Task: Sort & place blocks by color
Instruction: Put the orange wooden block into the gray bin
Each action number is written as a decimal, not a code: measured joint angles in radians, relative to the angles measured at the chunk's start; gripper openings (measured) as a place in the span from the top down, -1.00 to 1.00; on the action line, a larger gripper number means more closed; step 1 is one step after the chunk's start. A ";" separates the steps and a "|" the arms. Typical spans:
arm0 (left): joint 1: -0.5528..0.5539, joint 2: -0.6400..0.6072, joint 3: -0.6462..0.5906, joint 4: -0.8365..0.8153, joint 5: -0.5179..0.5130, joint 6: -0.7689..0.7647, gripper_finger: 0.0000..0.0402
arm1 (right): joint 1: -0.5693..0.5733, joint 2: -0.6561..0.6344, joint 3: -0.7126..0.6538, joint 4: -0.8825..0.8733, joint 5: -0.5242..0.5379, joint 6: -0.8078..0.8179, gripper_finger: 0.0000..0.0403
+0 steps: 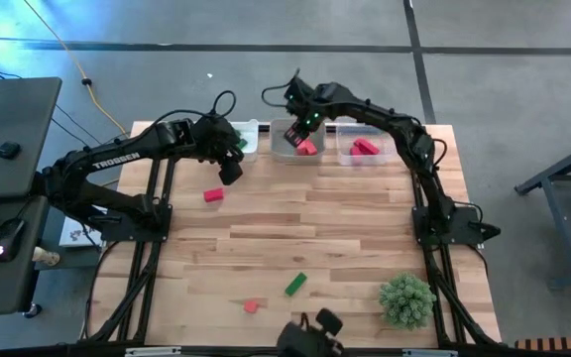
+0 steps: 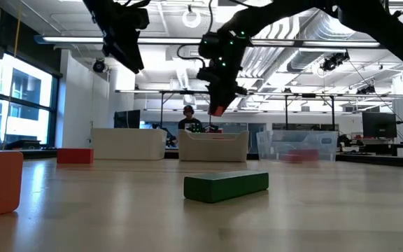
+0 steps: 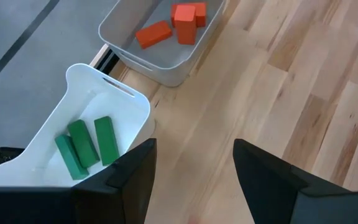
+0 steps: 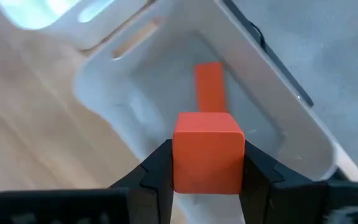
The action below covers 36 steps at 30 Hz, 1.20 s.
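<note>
My right gripper (image 1: 301, 131) hangs over the middle grey tray (image 1: 284, 151) at the table's far edge, shut on a salmon cube (image 4: 207, 152). A salmon bar (image 4: 209, 86) lies in that tray below it. My left gripper (image 3: 194, 149) is open and empty above the table, just on the near side of the white left tray (image 3: 132, 102), which holds three green bars (image 3: 86, 146). The right tray (image 1: 346, 155) holds red blocks (image 1: 366, 148). A red block (image 1: 213, 195), a green bar (image 1: 295, 285) and a salmon block (image 1: 252, 306) lie flat on the table. My right gripper pinches the salmon cube by two opposite side faces (image 4: 178, 163), one finger (image 4: 157, 171) on each side. The fingers come from above, pointing down. The cube (image 2: 217, 110) is lifted clear, level, above the middle tray's inside.
A bushy green plant ball (image 1: 406, 299) stands near the table's near right corner. The three trays line the far edge. Bare wood lies between the trays and the loose blocks. A person shows far behind the table in the low view.
</note>
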 joint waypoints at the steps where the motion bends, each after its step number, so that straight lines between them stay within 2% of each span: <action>1: 0.000 0.000 0.000 0.003 0.000 -0.006 -0.01 | -0.014 0.000 0.000 0.000 -0.008 -0.007 0.46; 11: 0.000 0.000 0.000 0.018 0.000 -0.017 -0.01 | -0.080 0.013 0.000 -0.012 -0.062 -0.050 0.46; 36: 0.000 0.000 0.000 0.018 -0.002 -0.041 -0.01 | -0.077 0.135 -0.006 -0.140 -0.060 -0.024 0.46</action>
